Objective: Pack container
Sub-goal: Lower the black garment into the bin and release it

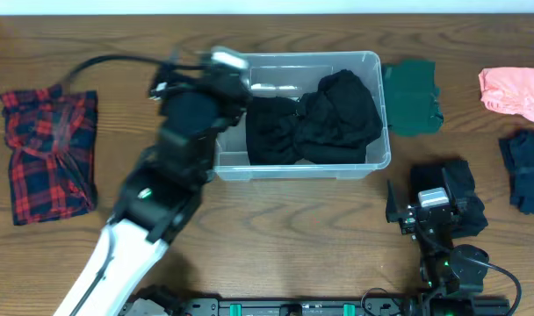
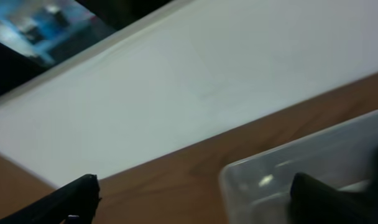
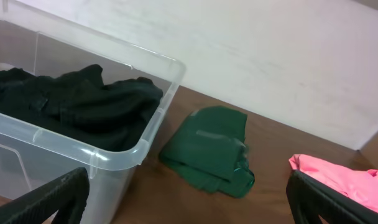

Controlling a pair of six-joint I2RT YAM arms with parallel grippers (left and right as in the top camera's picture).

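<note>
1. i see the container (image 1: 293, 168) at upper centre of the table (image 1: 276, 228), with black clothes (image 1: 328, 118) inside.
2. my left pincer (image 2: 201, 200) is by its left end, fingers spread, empty.
3. my right pincer (image 3: 189, 208) at lower right is spread wide too, gripping nothing, facing a green cloth (image 3: 211, 149).

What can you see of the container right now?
The container is a clear plastic rectangular tub with rounded corners and a rolled rim, standing upright and open-topped on the wooden table, near its far edge. Black clothing fills its middle and right part, heaped to about rim height. The left tool, blurred, is over its left end; contact cannot be judged. A green cloth lies beside its right wall.
</note>
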